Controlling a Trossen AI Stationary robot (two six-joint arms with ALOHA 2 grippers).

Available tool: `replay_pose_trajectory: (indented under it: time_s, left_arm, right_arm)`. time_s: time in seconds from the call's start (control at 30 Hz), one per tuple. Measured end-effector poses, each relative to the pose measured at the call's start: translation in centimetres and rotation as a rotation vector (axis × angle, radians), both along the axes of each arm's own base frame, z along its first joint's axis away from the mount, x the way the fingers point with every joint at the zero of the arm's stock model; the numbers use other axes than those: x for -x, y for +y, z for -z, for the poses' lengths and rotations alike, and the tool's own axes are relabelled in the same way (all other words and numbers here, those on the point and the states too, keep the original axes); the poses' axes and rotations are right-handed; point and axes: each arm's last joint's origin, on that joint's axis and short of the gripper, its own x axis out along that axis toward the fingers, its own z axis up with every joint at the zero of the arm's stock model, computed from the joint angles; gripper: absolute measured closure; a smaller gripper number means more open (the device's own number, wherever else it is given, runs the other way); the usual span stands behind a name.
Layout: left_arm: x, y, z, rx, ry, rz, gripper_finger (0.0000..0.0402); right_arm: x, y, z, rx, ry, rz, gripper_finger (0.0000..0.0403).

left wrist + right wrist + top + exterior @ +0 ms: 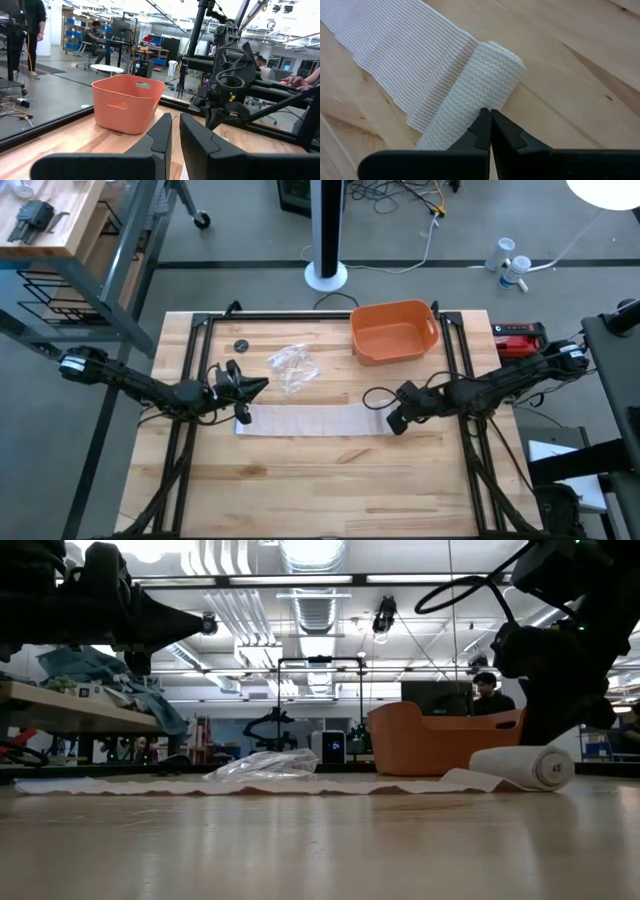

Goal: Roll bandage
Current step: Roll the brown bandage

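1. Left gripper [243,387]: near the table's [300,480] left edge, above the strip's free end, jaws nearly closed, holding nothing.
2. Bandage [310,420]: mid-table, mostly unrolled; small roll started at right end.
3. Right gripper [395,423]: clenched, tips at roll [485,85]. Most rolling remains.

A pale wooden table [300,480] with a black frame along its edges; on it a bandage [310,420] laid out flat, a crumpled clear wrapper [292,366], an orange tub [394,331], a small dark disc [241,345].
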Motion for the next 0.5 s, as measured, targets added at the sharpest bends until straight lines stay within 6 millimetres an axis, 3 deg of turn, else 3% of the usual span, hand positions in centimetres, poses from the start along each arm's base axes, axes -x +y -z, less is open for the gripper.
replay_pose_trajectory:
  time_s: [0.5]
  left_arm:
    - [-0.02, 0.00, 0.15, -0.004, 0.016, 0.000, 0.0374]
  right_arm:
    - [-0.80, 0.20, -0.39, -0.019, -0.085, -0.017, 0.0403]
